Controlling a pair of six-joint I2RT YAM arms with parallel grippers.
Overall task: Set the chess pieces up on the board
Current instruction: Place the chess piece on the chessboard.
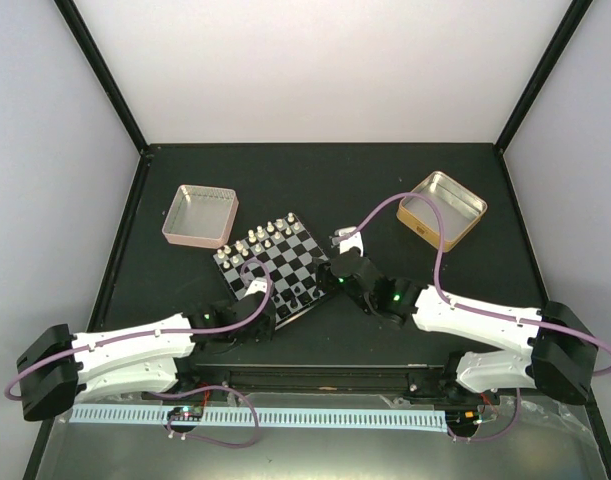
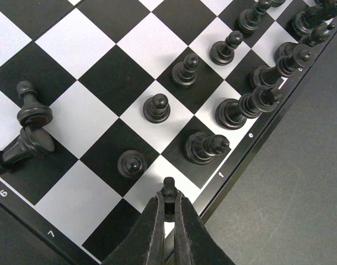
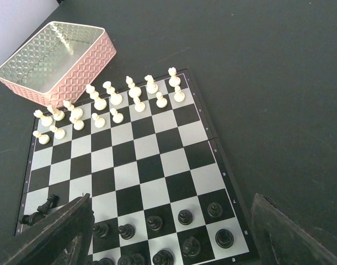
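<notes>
Between the tips of the left gripper (image 2: 168,203) sits a black chess piece. The jaws are narrowed right down on it, with its head poking out just past them! It hangs over a pale square at the rim of the small black-and-silver checkered chessboard (image 2: 129,33); whether it touches the square, I cannot tell.

Just beyond those tips, more black chessmen (image 2: 157,107) stand upright. There's a line of pawns ahead, and taller ones along the board's edge to the right of the jaws. Off to the left of the jaws, two black pieces (image 2: 33,113) touch each other, both lying on their sides.

Now the right gripper (image 3: 171,201): jaws spread wide, nothing between them, hanging above the black side of the board. Black pawns stand below and between its fingers. Far ahead of the jaws, two rows of pale silvery-white chessmen (image 3: 116,99) line the far edge. Ahead and left, a pink rectangular metal tin (image 3: 58,61) sits just beside the board's corner on the dark table (image 3: 278,83).
</notes>
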